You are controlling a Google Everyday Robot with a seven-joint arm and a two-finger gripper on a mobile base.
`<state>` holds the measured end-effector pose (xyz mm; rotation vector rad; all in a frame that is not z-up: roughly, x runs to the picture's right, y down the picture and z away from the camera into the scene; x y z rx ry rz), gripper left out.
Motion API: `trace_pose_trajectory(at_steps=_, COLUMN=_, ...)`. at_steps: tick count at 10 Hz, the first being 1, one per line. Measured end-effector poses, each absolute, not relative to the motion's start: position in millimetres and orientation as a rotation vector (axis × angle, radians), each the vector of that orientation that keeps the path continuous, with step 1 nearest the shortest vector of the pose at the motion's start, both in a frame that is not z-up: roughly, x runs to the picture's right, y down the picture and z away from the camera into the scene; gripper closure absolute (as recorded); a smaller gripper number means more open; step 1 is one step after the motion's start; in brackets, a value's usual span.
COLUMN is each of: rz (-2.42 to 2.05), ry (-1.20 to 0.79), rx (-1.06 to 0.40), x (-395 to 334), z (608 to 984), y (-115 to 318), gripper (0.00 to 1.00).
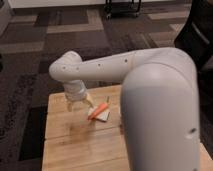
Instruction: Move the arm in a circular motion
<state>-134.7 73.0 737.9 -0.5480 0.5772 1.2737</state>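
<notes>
The arm (150, 85) is a large glossy white tube that fills the right side of the camera view and reaches left to a rounded elbow (69, 67). From the elbow a short wrist points down to the gripper (78, 106), which hangs well above the left part of the wooden table (70, 145). Its translucent fingers (69, 105) stand apart and hold nothing. An orange stick-shaped object (98, 111) lies on a small white item (104, 117) just right of the gripper, apart from it.
The table's left edge (46, 135) borders patterned dark carpet (30, 55). A dark chair (197, 35) stands at the right, and a dark wheeled base (122, 7) stands at the top. The thick near arm segment hides the table's right part.
</notes>
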Motion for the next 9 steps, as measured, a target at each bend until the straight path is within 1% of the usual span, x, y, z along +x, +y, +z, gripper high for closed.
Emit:
trace_pose_trajectory(at_steps=2, rz=1.235, ry=0.568, rx=-0.550, x=-142, z=752, y=56, gripper=0.35)
trace_pose_trajectory(at_steps=5, rz=1.209, ry=0.543, rx=-0.550, x=-135, z=781, y=14, gripper=0.35)
trace_pose_trajectory(at_steps=7, rz=1.220, ry=0.525, rx=-0.558, x=-108, z=801, y=-25, gripper=0.35)
trace_pose_trajectory(at_steps=9, rz=1.253, ry=0.533, rx=-0.558, x=-68, z=815, y=-53, gripper=0.35)
